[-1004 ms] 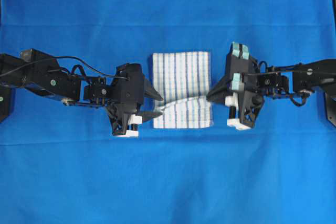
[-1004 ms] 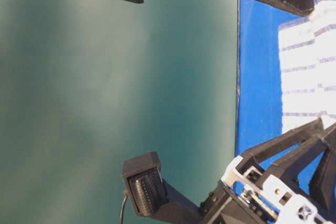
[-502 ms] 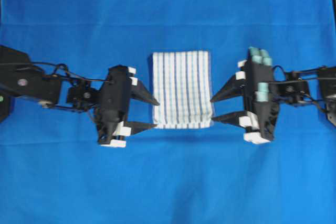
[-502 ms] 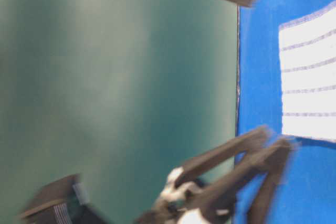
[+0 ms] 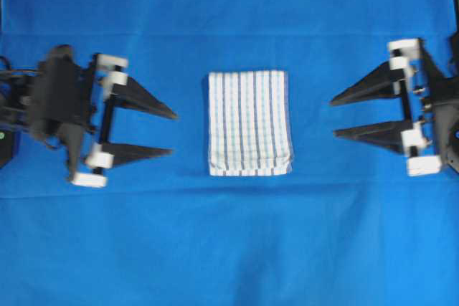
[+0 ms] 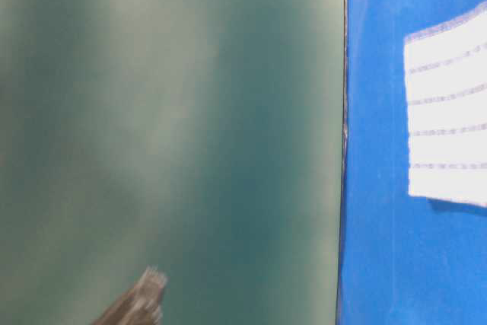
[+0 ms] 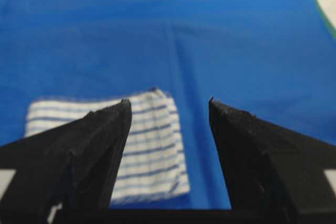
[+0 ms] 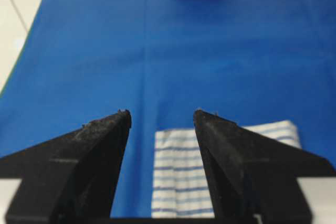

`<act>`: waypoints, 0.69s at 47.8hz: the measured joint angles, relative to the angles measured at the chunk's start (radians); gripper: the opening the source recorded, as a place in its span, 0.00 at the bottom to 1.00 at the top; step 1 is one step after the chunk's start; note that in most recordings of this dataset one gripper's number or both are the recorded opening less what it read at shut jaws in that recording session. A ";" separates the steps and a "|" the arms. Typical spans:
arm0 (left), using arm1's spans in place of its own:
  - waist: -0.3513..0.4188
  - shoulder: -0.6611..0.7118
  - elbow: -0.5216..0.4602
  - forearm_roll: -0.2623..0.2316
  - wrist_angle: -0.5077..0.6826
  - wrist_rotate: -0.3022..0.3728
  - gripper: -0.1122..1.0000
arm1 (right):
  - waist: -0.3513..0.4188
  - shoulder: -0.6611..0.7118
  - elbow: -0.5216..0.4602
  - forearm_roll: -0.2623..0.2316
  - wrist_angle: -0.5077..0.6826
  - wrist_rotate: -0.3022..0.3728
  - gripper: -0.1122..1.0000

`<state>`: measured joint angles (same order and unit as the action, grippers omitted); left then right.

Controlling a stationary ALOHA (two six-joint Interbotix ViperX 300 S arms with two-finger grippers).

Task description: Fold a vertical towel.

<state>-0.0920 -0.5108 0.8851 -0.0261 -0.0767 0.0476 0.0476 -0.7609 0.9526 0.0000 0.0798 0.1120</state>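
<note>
Folded striped towel (image 5: 249, 122) at overhead frame centre on blue-covered desk (image 5: 229, 249), left end effector (image 5: 172, 133) and right end effector (image 5: 333, 117) both wide open, empty, well apart from it, table-level view adds a green wall (image 6: 167, 112)

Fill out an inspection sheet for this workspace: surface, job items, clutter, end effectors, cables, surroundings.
Surface: blue cloth covers the table, faint creases only.
Job's things: towel lies folded into a flat striped rectangle at the middle, touching neither arm.
Clutter: nothing seen.
End effectors: left end effector open and empty, off to the towel's left; right end effector open and empty, off to its right. Both point at the towel.
Cables: nothing seen clearly; the left arm is blurred.
Surroundings: plain green backdrop behind the table in the table-level view; pale floor beyond the cloth's edge in the right wrist view.
</note>
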 measured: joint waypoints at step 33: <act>0.072 -0.723 0.440 0.000 0.043 -0.025 0.62 | -0.160 -0.468 0.357 -0.011 -0.054 0.005 0.62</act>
<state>-0.0199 -1.2333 1.3254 -0.0261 -0.0337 0.0230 -0.1120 -1.2287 1.3100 -0.0107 0.0261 0.1166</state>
